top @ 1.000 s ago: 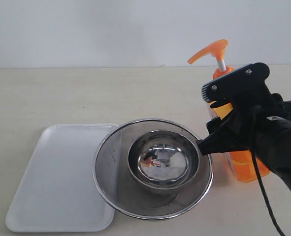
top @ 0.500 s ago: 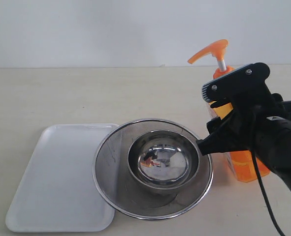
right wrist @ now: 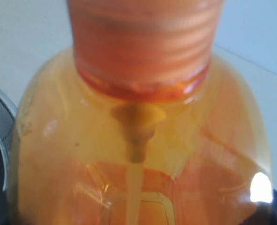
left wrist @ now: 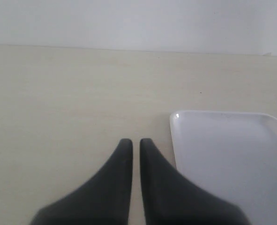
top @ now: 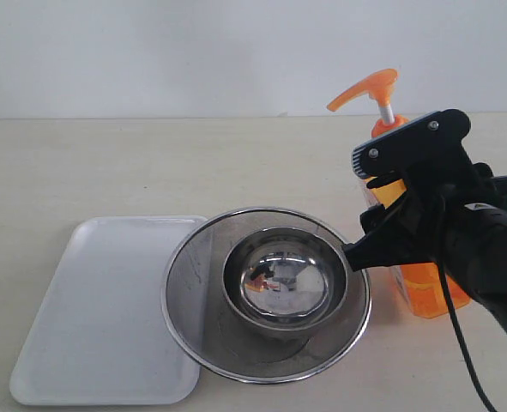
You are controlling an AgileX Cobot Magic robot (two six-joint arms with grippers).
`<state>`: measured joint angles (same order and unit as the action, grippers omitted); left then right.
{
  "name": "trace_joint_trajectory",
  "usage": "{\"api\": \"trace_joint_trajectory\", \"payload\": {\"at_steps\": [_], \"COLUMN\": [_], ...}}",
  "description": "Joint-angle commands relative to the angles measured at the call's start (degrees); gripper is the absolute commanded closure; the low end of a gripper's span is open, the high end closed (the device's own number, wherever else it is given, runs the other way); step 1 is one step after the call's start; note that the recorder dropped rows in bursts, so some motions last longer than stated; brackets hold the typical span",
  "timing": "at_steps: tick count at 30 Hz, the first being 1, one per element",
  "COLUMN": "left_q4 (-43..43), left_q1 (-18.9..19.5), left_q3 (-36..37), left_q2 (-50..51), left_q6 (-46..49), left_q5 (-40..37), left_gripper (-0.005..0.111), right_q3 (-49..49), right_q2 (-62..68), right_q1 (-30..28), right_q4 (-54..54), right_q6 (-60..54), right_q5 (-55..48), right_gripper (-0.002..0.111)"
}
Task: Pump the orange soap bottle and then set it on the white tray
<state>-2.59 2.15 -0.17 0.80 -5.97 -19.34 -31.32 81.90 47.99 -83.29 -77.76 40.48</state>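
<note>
Beige tabletop: right gripper (top: 369, 206) set around the orange soap bottle (top: 425, 292), upright just beside the steel strainer (top: 184, 283)
It is clamped on the bottle. Best to steady the body, then press the pump head (top: 369, 86) straight down

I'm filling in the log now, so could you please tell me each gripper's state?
Left gripper: shut, holding nothing.
Right gripper: clamped on the orange soap bottle.
</note>
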Motion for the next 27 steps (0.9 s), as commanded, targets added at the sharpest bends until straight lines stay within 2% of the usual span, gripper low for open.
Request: {"api": "trace_joint_trajectory", "payload": {"at_steps": [1, 6, 15, 18, 23, 25, 27], "left_q4": [-0.19, -0.19, -0.04, 0.23, 0.23, 0.23, 0.23], "left_q1": [-0.34, -0.34, -0.34, -0.34, -0.34, -0.34, -0.34], "left_q3": [0.17, 0.17, 0.17, 0.17, 0.17, -1.03, -3.45], "left_q2": [0.23, 0.21, 0.21, 0.21, 0.21, 0.21, 0.21], "left_q6": [-0.09, -0.09, -0.09, -0.09, -0.96, -1.32, -1.03], "left_q5": [0.57, 0.87, 8.53, 17.33, 36.86, 37.85, 35.33], "left_gripper": [0.102, 0.102, 0.102, 0.102, 0.102, 0.102, 0.102], "right_q3": [-0.32, -0.32, -0.32, -0.32, -0.32, -0.32, -0.32], "right_q2": [0.03, 0.03, 0.03, 0.03, 0.03, 0.03, 0.03], "right_q1": [-0.04, -0.04, -0.04, -0.04, -0.04, -0.04, -0.04], "right_q4": [0.12, 0.12, 0.12, 0.12, 0.12, 0.12, 0.12], "right_q6": [-0.53, -0.53, -0.53, -0.53, -0.53, -0.53, -0.53], "right_q5": [1.08, 1.08, 1.08, 1.08, 1.08, 1.08, 1.08], "right_gripper": [0.109, 0.109, 0.109, 0.109, 0.109, 0.109, 0.109]}}
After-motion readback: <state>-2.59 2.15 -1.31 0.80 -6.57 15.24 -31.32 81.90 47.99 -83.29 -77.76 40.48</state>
